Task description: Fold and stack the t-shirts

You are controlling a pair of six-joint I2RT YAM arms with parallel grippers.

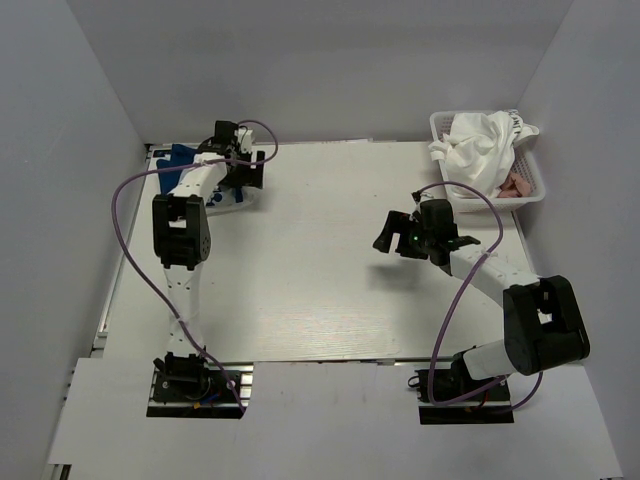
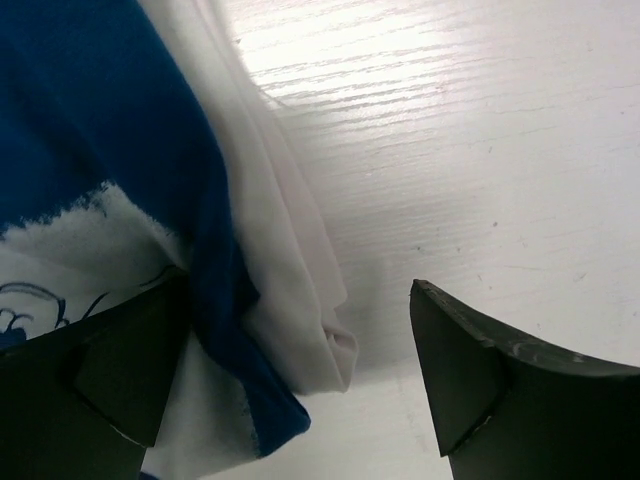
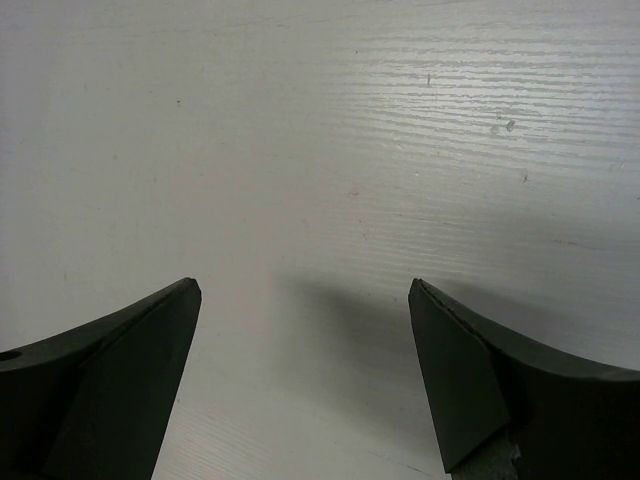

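I read left gripper [image 2: 300, 287] spread at the table's [image 1: 320, 290] 10 o'clock corner, navy tee [image 2: 90, 120] and white tee [image 2: 285, 250] edges bunched at its left finger | right gripper [image 3: 305, 285] spread over plain board at 3 o'clock, well apart from cloth | basket [image 1: 436, 122] at 2 o'clock holds white tees [image 1: 480, 145] and pink tee [image 1: 515, 184]

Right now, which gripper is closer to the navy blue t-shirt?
Left. The left gripper sits open at the edge of the navy t-shirt in the far left corner; the right gripper hangs open over bare table, far off.
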